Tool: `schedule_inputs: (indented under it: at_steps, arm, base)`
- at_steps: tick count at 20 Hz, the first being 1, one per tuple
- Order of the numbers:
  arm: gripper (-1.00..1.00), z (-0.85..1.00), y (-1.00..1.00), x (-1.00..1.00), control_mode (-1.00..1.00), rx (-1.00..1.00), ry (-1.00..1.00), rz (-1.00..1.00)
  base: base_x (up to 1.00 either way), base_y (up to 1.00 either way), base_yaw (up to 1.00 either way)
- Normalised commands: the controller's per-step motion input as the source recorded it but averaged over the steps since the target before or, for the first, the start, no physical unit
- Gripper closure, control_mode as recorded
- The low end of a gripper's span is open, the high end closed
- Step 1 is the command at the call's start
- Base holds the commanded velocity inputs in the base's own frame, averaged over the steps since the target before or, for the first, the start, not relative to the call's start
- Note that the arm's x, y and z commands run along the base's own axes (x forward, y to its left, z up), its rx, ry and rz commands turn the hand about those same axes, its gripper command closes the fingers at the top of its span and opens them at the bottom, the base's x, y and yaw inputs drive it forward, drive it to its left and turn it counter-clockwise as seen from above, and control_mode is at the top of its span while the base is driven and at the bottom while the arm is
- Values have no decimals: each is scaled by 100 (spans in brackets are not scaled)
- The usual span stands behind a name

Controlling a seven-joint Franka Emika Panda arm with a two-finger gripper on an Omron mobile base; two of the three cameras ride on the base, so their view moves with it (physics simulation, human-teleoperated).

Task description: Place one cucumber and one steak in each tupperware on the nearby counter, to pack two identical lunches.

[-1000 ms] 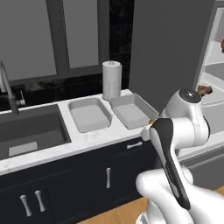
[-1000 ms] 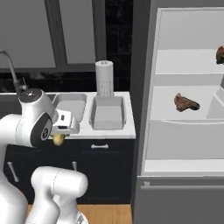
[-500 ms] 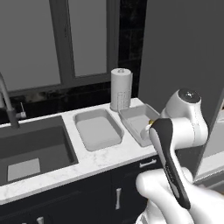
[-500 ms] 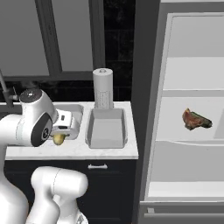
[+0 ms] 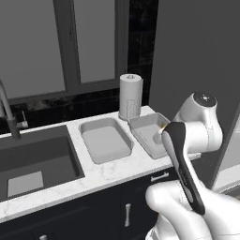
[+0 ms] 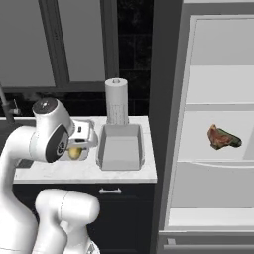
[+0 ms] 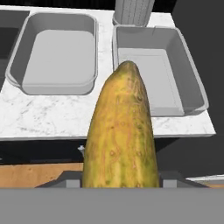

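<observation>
My gripper (image 7: 120, 177) is shut on a yellowish-green cucumber (image 7: 121, 131), which points forward over the counter's front edge. In the right base view the cucumber (image 6: 74, 152) shows just beside my hand, in front of the counter. Two empty light grey tupperware containers sit side by side on the counter: the left one (image 7: 57, 48) (image 5: 105, 140) and the right one (image 7: 153, 74) (image 5: 145, 129) (image 6: 120, 149). The cucumber's tip lies in line with the left part of the right one. A reddish-brown steak (image 6: 223, 137) lies on a shelf of the open fridge.
A paper towel roll (image 5: 130, 96) (image 6: 116, 101) stands behind the containers. A dark sink (image 5: 33, 161) with a faucet (image 5: 9, 117) lies left of them. The open fridge (image 6: 213, 208) stands right of the counter, and its dark side (image 5: 197, 56) rises close beside my arm.
The whole scene has shifted: the base has driven closer to the counter, and the containers now look larger and nearer. The cucumber stays in the shut gripper.
</observation>
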Motion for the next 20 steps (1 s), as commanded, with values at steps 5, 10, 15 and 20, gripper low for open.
schedule_inputs:
  at_steps: [5,10,15,20]
  arm:
    - [100,2,-60,91,-100,0,-2,0]
    - [100,0,-20,85,-100,0,0,0]
    - [100,-12,39,87,-100,-2,21,-2]
    - [100,-61,1,82,-100,0,50,3]
  base:
    - [0,0,0]
    - [0,0,0]
    - [0,0,0]
    - [0,0,0]
